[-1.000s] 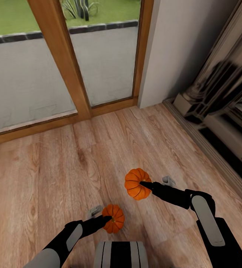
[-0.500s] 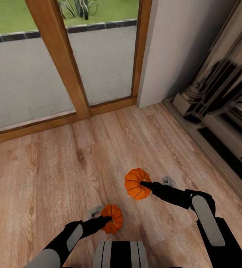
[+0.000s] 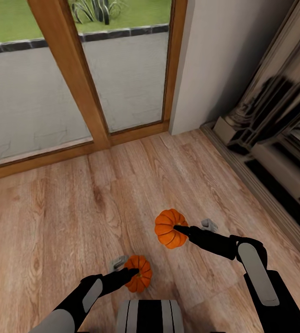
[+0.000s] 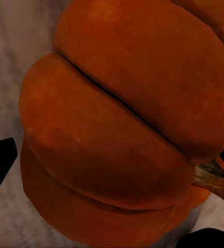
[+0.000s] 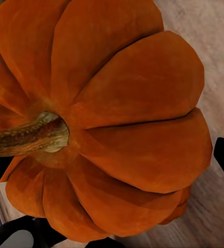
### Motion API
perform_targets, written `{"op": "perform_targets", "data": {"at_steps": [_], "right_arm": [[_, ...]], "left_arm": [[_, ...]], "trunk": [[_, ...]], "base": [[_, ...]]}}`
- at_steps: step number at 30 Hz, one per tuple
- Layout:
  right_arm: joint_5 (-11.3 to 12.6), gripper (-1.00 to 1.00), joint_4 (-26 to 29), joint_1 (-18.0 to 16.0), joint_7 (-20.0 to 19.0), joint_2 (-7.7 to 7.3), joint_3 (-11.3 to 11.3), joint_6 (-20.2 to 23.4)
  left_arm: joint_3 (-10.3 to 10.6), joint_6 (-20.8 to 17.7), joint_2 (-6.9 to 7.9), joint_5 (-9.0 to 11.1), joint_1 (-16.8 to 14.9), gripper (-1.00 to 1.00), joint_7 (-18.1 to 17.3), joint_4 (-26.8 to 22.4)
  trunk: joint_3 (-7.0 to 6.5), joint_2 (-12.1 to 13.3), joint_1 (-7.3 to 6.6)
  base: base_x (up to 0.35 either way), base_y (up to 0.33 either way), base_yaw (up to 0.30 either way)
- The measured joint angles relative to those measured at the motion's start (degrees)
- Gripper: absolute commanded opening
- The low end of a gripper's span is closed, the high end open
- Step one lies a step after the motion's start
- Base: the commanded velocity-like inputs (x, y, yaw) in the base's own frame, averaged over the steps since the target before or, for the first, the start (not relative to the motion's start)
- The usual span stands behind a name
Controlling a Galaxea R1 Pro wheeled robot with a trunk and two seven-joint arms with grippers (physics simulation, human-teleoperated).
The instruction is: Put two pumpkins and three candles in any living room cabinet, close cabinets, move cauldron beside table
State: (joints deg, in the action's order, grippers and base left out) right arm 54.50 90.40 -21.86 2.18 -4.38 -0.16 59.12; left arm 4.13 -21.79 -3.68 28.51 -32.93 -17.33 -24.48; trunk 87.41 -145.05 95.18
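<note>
Matt ribbed orange pumpkins (image 3: 170, 228), rough woody stems (image 5: 26, 135), grained wood floor (image 3: 66, 203)

Light wood plank floor (image 3: 76, 203); sliding glass door frame (image 3: 71, 78) and grey wall (image 3: 223, 60) at far edge.

I count two small orange pumpkins, one (image 3: 170, 228) at my right tool (image 3: 176, 227) and one (image 3: 138, 273) at my left tool (image 3: 132, 272), so two tools, two arms, and one wooden floor (image 3: 66, 208) beneath.

2 bright-orange ribbed pumpkins (image 3: 170, 229); tan wood-grain floor (image 3: 52, 217)
</note>
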Motion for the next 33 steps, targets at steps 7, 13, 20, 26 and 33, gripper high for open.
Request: {"op": "perform_targets", "data": {"at_steps": [7, 13, 20, 26, 33], "right_arm": [[-0.01, -1.0, 0.0, 0.0, 0.0, 0.0, 0.0, 0.0], [-0.02, -1.0, 0.0, 0.0, 0.0, 0.01, 0.0, 0.0], [-0.01, -1.0, 0.0, 0.0, 0.0, 0.0, 0.0, 0.0], [-0.03, -1.0, 0.0, 0.0, 0.0, 0.01, 0.0, 0.0], [0.18, -1.0, 0.0, 0.0, 0.0, 0.01, 0.0, -0.01]], "left_arm": [[-0.17, -0.07, 0.03, 0.15, 0.01, -1.0, 0.13, -0.02], [-0.39, -0.22, 0.15, 0.52, 0.03, -1.0, 0.64, -0.3], [-0.41, -0.23, 0.2, 0.56, 0.02, -1.0, 0.57, -0.15], [-0.46, -0.07, 0.14, -0.27, 0.04, -1.0, 0.6, 0.03], [-0.39, 0.05, 0.15, -0.88, 0.05, -1.0, 0.61, 0.1]], "trunk": [[0.0, 0.0, 0.0], [0.0, 0.0, 0.0], [0.0, 0.0, -0.01], [-0.22, 0.02, -0.02], [-0.87, 0.06, -0.09]], "base": [[0.0, 0.0, 0.0], [0.0, 0.0, 0.0], [0.0, 0.0, 0.0], [0.0, 0.0, 0.0], [0.0, 0.0, 0.0]]}}
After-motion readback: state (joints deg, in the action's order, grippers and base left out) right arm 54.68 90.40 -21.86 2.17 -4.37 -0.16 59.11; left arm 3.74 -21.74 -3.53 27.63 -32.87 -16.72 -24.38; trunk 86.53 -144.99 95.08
